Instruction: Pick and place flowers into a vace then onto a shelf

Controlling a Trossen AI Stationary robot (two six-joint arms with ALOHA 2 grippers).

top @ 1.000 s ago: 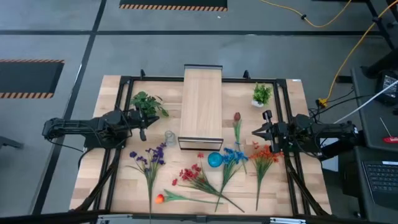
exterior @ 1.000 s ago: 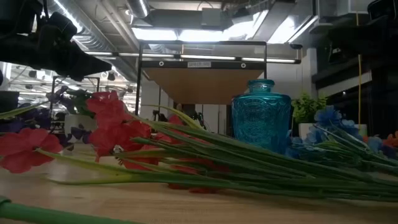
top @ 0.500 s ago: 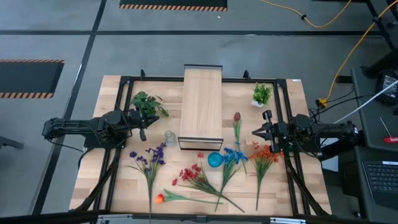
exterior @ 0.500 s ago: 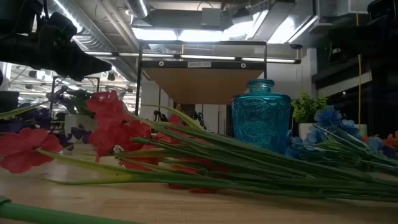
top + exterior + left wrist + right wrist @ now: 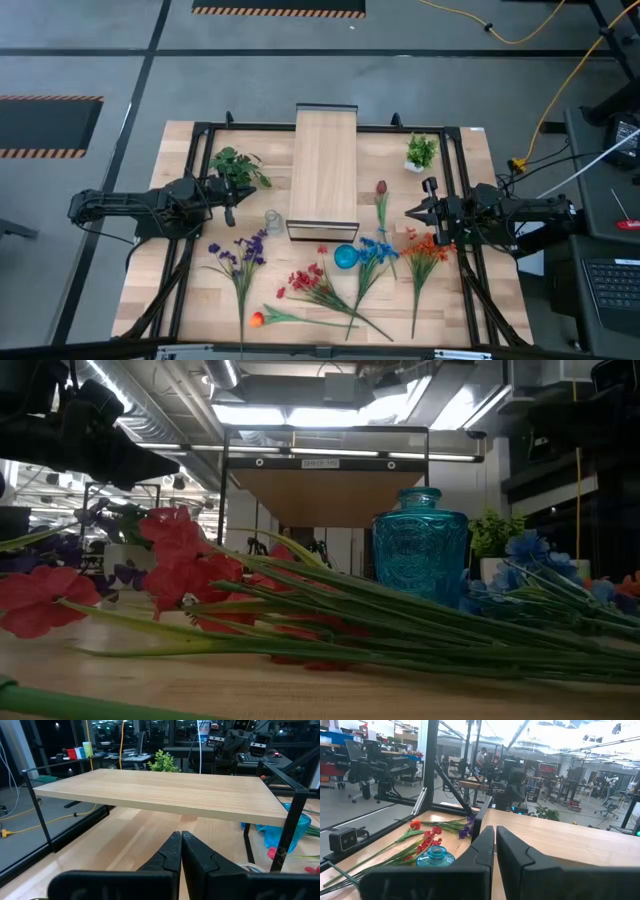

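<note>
The flowers lie loose on the near half of the table: purple, red, blue and orange-red stems, a dark red tulip and an orange bloom. A blue glass vase stands upright among them, and a clear one stands by the shelf's near left corner. The shelf, a light-wood board on a black frame, stands mid-table. My left gripper hovers left of the shelf, shut and empty. My right gripper hovers right of it, shut and empty.
Two small green leafy plants stand at the far left and far right of the shelf. A black metal frame runs round the tabletop. In the low view the red blooms and long green stems lie in front of the blue vase.
</note>
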